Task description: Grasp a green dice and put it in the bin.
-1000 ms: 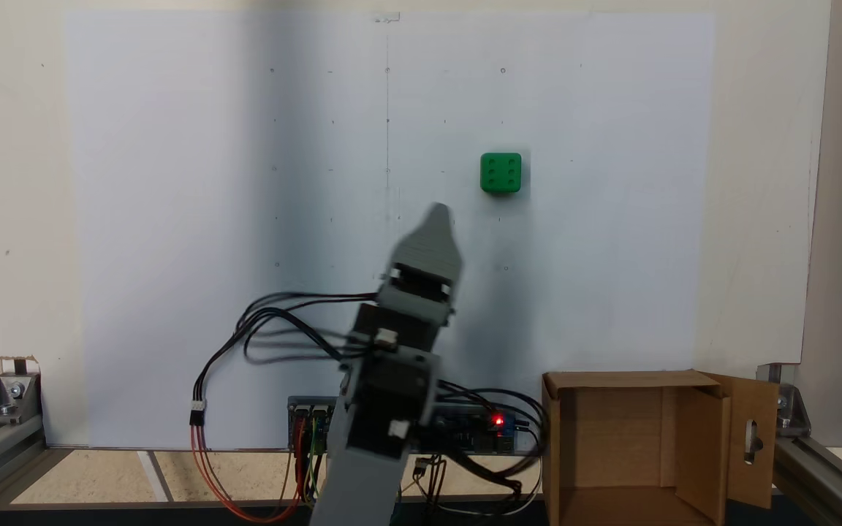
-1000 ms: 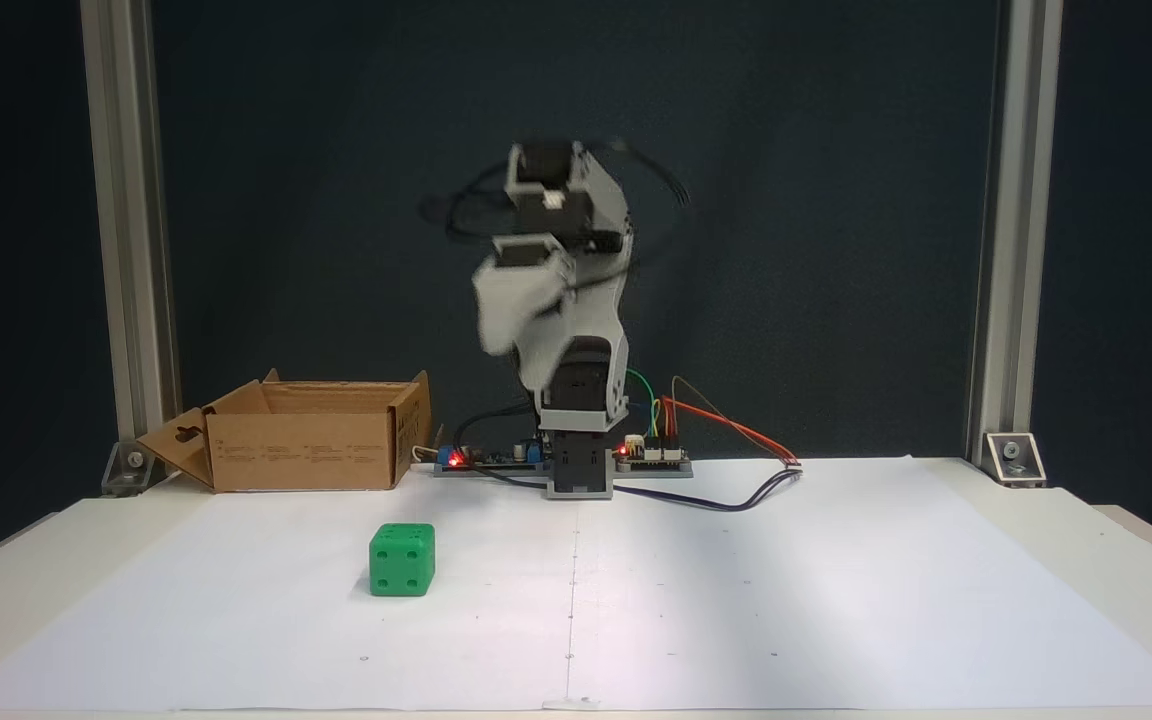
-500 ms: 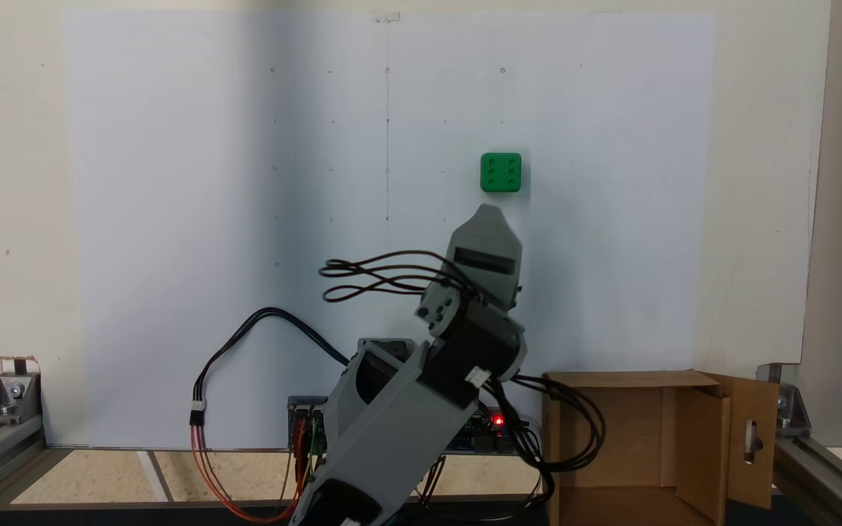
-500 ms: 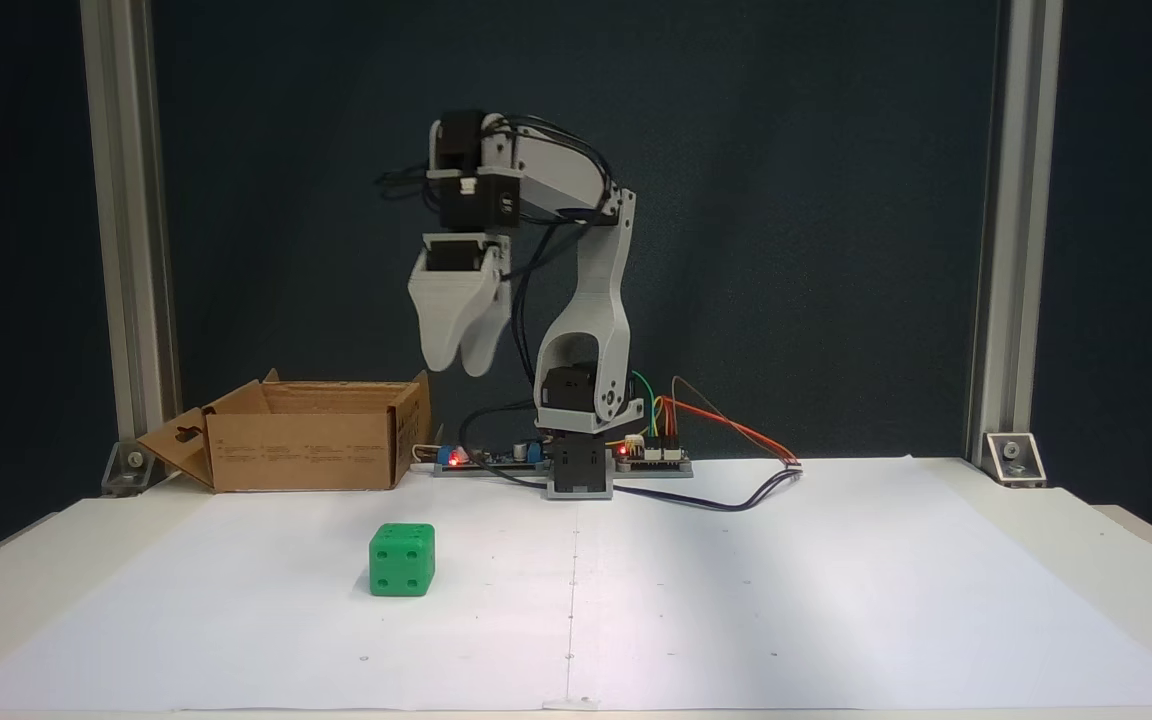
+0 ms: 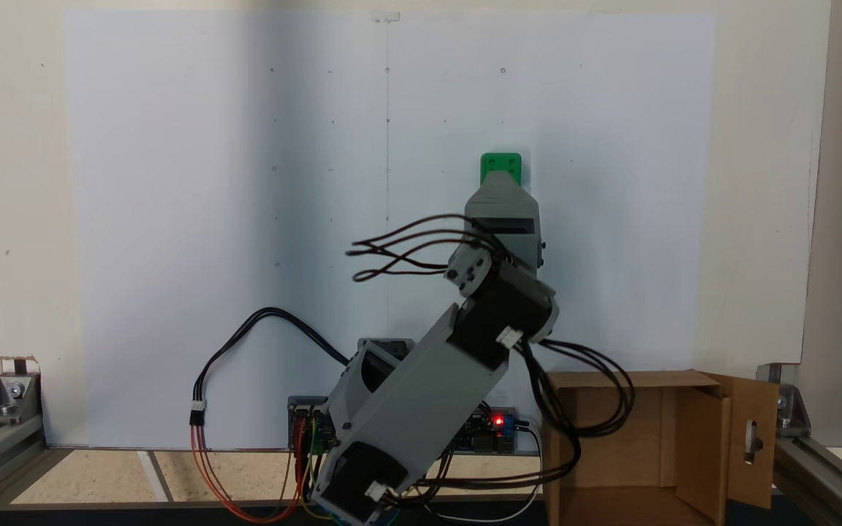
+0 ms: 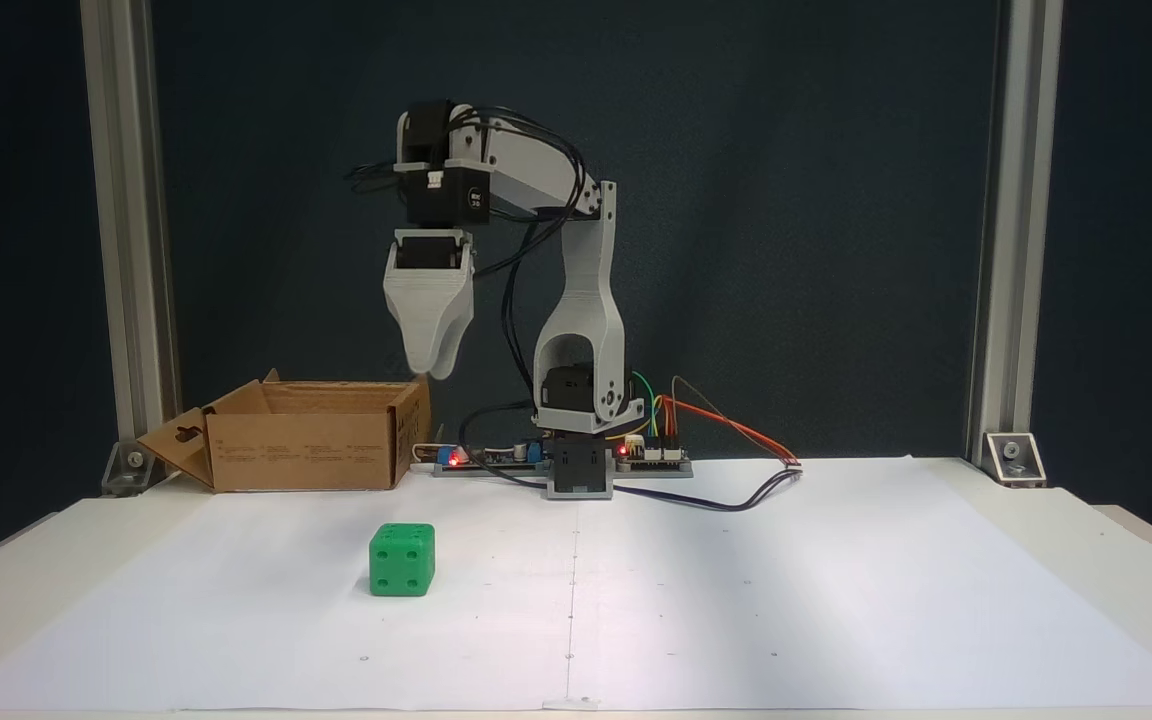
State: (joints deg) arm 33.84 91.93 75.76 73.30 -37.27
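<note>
Arm poised high above the dice, ready to descend.

Nearest me, the dice [image 6: 402,560] sat on the paper, untouched. Above hung the gripper [image 6: 431,370], presumably lining up; whether clenched or released I couldn't tell. Behind, the bin [image 6: 308,437] stood with flaps open, showing nothing inside from above [image 5: 706,431].

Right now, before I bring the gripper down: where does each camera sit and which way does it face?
A fixed view: above the table, looking down; arm base at the bottom edge, gripper overlapping the green dice.
A fixed view: at table height across from the base, facing the whole arm; gripper high above the dice.
Both show the dice, the bin and the white paper.
</note>
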